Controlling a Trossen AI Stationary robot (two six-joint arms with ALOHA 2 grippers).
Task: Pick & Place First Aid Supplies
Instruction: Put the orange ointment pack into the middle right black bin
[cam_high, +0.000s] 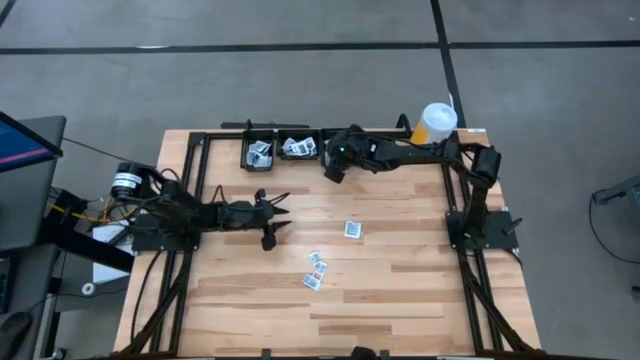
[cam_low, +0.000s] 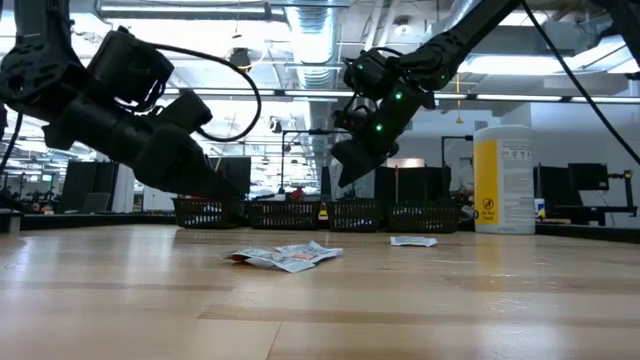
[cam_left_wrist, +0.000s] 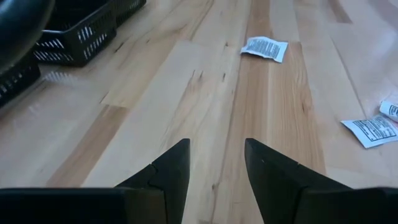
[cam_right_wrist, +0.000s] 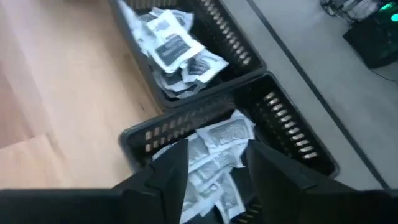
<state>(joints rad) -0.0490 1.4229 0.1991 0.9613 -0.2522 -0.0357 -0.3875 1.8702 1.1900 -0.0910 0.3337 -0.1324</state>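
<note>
We see the table (cam_high: 400, 290) with black baskets (cam_high: 283, 150) along its far edge. Right gripper (cam_right_wrist: 214, 165) hangs over a basket (cam_right_wrist: 292, 140), fingers parted, empty; packets (cam_right_wrist: 214, 155) lie piled just below them. Left gripper (cam_left_wrist: 216, 163) is low over bare wood, fingers apart, holding nothing; loose packets (cam_left_wrist: 264, 48) lie well ahead of it.

Two black jointed arms, looping black cables, green indicator lights
</note>
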